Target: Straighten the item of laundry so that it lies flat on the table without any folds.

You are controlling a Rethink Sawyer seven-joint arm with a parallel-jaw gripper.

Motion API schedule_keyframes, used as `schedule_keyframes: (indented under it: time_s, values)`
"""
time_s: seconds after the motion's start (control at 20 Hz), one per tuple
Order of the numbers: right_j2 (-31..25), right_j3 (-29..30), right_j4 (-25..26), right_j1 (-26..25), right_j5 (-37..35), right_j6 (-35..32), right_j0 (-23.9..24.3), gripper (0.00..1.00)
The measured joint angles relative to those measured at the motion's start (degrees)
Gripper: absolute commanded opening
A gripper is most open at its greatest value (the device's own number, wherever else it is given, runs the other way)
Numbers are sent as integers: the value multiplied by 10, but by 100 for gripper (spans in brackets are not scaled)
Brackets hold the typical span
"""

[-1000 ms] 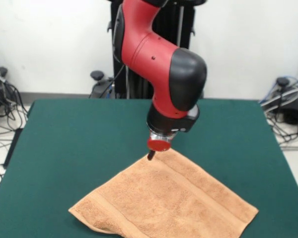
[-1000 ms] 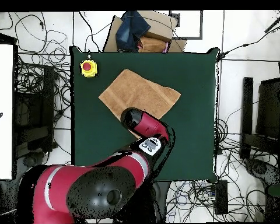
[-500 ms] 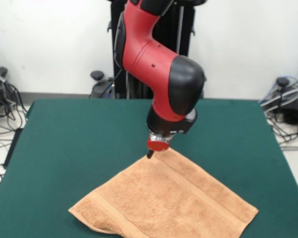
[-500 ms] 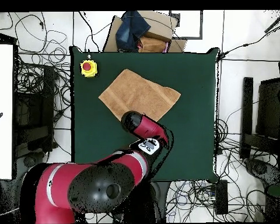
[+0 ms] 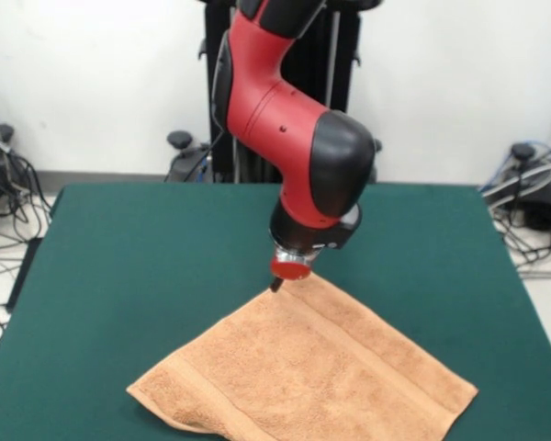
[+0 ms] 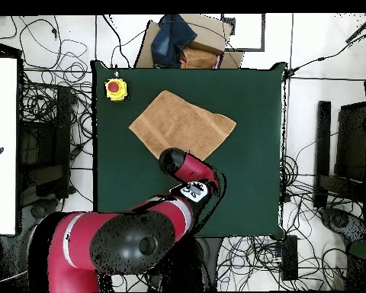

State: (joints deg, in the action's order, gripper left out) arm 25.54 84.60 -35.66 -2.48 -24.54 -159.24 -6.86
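Note:
The item of laundry, a peach-orange towel, lies spread as a diamond on the green table, with a band stripe running near its right side. Its near left edge looks doubled. My gripper hangs under a red disc, right at the towel's far corner, touching or just above it. From overhead the towel lies slanted in the table's upper middle, and the arm's black wrist covers the gripper at the towel's lower corner.
A red button on a yellow box stands near one corner of the table. A cardboard box with dark cloth sits just past the table's edge. Cables lie on the floor around.
The arm's upper links have swung slightly, while the gripper stays at the towel's corner. The towel has not moved.

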Motion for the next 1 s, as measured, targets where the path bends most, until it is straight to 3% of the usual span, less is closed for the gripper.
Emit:
schedule_keyframes:
  time_s: [1.0]
  values:
    - [1, 0, -3, -10, 0, 0, -37, 100]
